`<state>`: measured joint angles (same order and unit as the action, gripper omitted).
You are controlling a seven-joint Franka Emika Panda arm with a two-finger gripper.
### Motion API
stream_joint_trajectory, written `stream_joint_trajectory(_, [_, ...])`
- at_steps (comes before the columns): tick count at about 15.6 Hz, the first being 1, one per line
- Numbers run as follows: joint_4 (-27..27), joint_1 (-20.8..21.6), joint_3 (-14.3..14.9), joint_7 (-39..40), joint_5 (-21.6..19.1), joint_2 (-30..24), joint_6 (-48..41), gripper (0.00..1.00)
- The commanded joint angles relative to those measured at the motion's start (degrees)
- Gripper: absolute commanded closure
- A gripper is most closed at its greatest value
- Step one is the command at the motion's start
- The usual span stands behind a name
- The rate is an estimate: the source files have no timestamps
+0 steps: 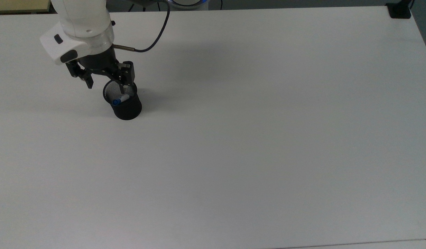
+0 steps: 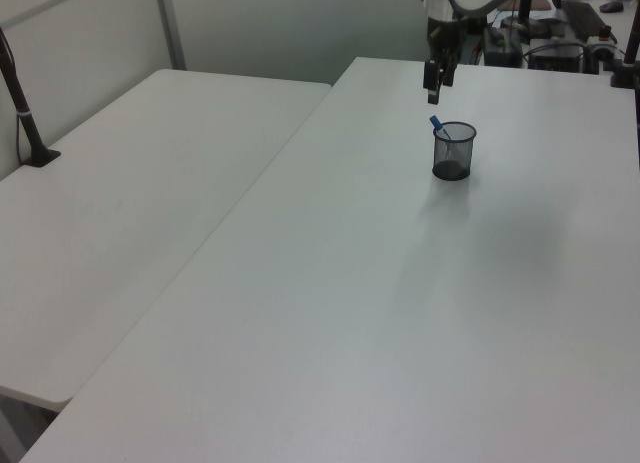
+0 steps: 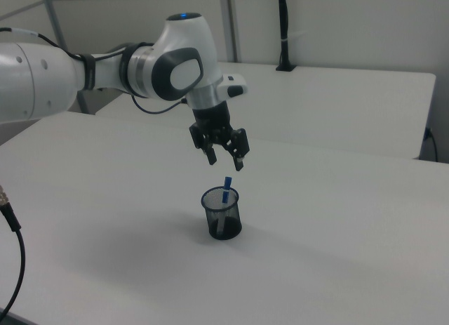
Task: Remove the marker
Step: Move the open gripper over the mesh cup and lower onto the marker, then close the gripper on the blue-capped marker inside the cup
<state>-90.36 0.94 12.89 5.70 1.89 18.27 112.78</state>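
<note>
- Marker (image 3: 226, 187): a slim white barrel with a blue cap, standing tilted inside a black mesh cup (image 3: 222, 214). The capped end leans on the rim and rises a little above it, as the right view shows; in the top view the blue cap (image 1: 116, 101) lies against the rim on the top view's bottom side.
- Mesh cup: upright on the white tabletop (image 1: 268, 138), with nothing else near it.
- Gripper (image 3: 223, 156): carried point-down by the white arm (image 3: 140, 69) and poised above the cup. In the right view the fingertips hang clear above the blue cap, with a visible gap, and nothing touches the marker or the cup.
- Fingers (image 1: 90, 83): spread apart and holding nothing. In the top view one finger overlaps the cup's mouth while the other sits outside the rim on the top view's left.
- Alignment: in the left view the gripper (image 2: 438, 75) stands just above and slightly to the left view's left of the marker's cap (image 2: 436, 122).
- Progress, as a judgement: only the approach is in hand. The marker is still inside the cup, ungrasped.
- Remaining, as a judgement: centre the spread fingers over the protruding cap, descend, close on the marker, lift it free of the rim, and set it on the tabletop apart from the cup.
</note>
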Motion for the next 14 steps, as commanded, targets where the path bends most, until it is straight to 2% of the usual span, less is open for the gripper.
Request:
stream_joint_trajectory(1, [-0.8,0.7,0.6,1.6,1.7,1.1,1.2,0.26])
stream_joint_trajectory(6, [-0.6,1.2,0.5,1.6,2.2,3.1,1.6,0.31])
stream_joint_trajectory(11, [-0.5,2.0,0.1,0.8,2.1,5.0,3.6,0.42])
stream_joint_trajectory(14, [-0.3,2.0,0.1,0.9,2.1,5.4,3.9,0.62])
